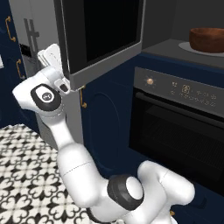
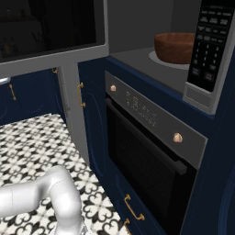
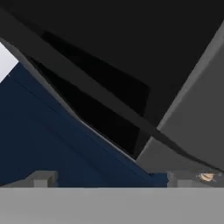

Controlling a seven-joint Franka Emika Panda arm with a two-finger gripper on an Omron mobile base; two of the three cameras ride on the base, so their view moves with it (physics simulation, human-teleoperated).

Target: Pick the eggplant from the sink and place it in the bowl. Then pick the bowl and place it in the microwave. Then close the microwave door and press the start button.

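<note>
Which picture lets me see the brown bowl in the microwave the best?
The right base view: the bowl looks big there, sitting on the white plate inside the microwave. The left base view shows it smaller, at the top right edge. I can't spot it in the hand view.

The microwave door [image 1: 103, 37] stands swung out in the upper middle of the left base view, a wide black glass panel blocking the space in front of the dark blue cabinets. To its right the microwave [image 1: 183, 26] cavity lies open from the front, with the bowl [image 1: 207, 39] sitting inside at the upper right. Below, the black oven [image 1: 177, 127] front closes off the wall. The patterned floor [image 1: 22, 175] at lower left offers free room.
</note>
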